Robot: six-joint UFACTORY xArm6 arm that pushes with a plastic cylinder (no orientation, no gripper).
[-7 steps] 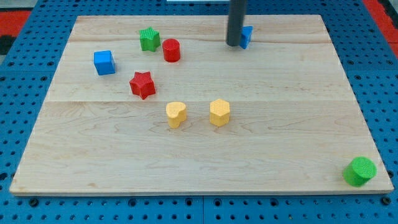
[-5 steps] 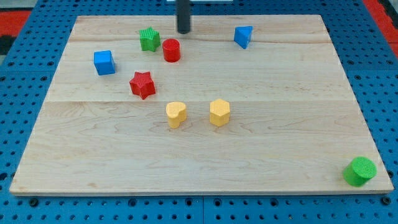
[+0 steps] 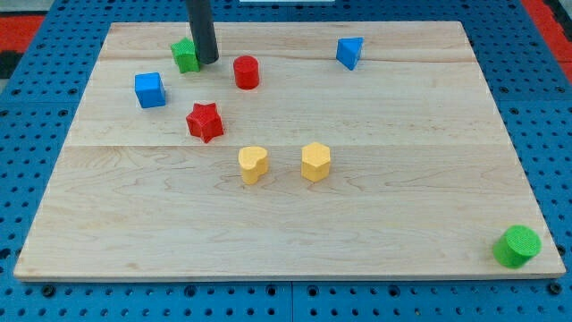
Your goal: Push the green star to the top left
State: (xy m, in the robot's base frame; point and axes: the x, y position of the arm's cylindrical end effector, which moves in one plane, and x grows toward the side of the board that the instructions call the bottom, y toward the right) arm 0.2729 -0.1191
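Observation:
The green star lies on the wooden board near the view's top left, partly hidden by my rod. My tip is touching the star's right side. A red cylinder stands just right of my tip. A blue cube sits below and left of the star.
A red star lies below the green star. A yellow heart-shaped block and a yellow hexagonal block sit mid-board. A blue triangular block is near the top. A green cylinder stands at the bottom right corner.
My tip has swept left along the board's top, from the blue triangular block to the green star. The green star has slid left, away from the red cylinder.

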